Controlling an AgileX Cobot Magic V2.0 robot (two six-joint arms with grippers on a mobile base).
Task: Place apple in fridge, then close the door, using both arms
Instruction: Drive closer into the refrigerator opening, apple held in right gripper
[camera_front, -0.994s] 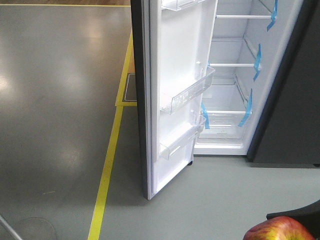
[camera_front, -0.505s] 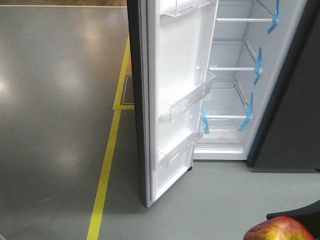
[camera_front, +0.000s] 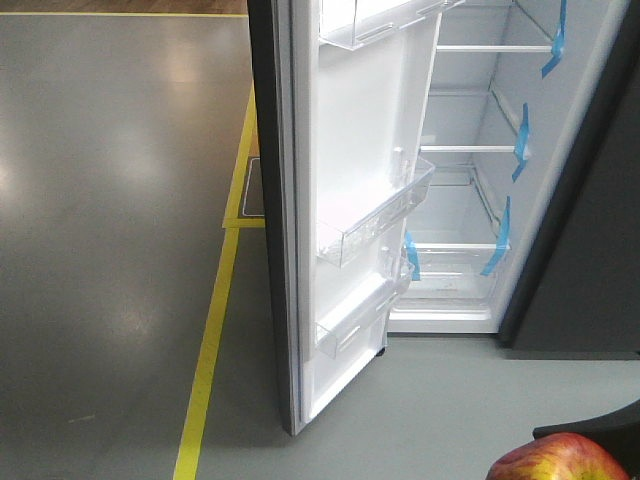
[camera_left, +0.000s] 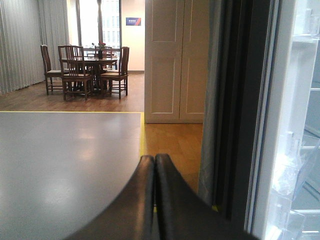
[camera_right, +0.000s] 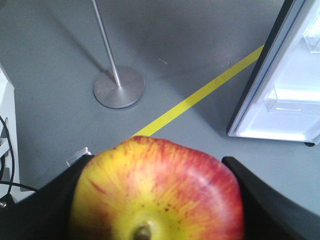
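The apple (camera_right: 157, 192) is your load: round, red streaked with yellow, with its stem dimple turned toward the right wrist camera. It sits between the two dark fingers (camera_right: 267, 200) of the right gripper (camera_right: 159, 200). The fingers are spread to the fruit's full width and bear on its opposite flanks. In the front view only its red crown (camera_front: 555, 458) shows, at the lower right corner, well apart from the fridge (camera_front: 600, 250).

Expect the apple to feel firm and fairly weighty for its size. Its skin looks smooth and may slip under a light grip, while a hard squeeze would probably bruise the flesh. A hold across the widest girth, as it is now, looks the soundest. Once you release it on a shelf (camera_front: 470, 149), it is likely to roll.

The left gripper (camera_left: 154, 161) has its fingers pressed tip to tip with nothing between them. It points past the dark outer edge of the door (camera_front: 355, 150).

The door stands wide open, showing its white lining and clear bins (camera_front: 375, 215). It looks rigid and hinged, so a flat push on its dark outer face should swing it.

Blue tape (camera_front: 520, 140) marks the fridge's inner wall, and a yellow line (camera_front: 210, 340) crosses the floor.
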